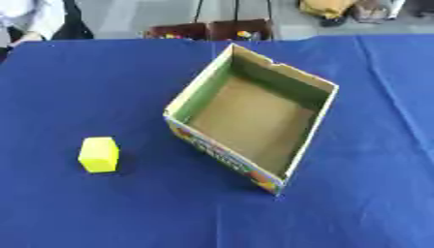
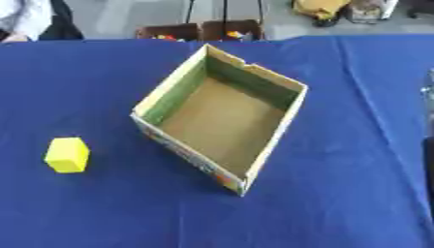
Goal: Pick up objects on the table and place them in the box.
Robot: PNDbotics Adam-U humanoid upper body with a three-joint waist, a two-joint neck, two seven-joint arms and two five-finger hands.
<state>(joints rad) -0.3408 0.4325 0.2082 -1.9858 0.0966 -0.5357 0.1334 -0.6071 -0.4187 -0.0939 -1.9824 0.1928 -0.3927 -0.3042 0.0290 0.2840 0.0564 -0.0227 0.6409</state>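
Lying at left: a yellow block [image 1: 99,154] sits on the blue cloth [image 1: 85,87], one face up and its edges a little askew to the table's near edge. Nothing touches it.
Block to box: the block is well apart from the box, out to the left of its near left wall, with bare cloth between them.
Box [image 1: 216,154]: an open cardboard carton near the middle of the cloth, turned askew so that one corner points at the near edge. It stands flat on its base with the top open.
Box walls: the outer near wall carries a coloured print. The inner left and far walls look green, and the floor is brown. The far rim has a small notch [image 1: 270,60].
Far edge: dark crates [image 1: 208,30] holding small coloured things stand on the floor beyond the table, behind the box.
Right edge: a thin grey and dark strip [image 2: 429,104] shows in the right eye view only, too little of it to tell what it is.
Fingers: neither hand shows in either view, so I cannot tell whether the fingers are wide, narrow or holding, and places cannot be given from them.
Task thing: the block is on the cloth, outside the box.
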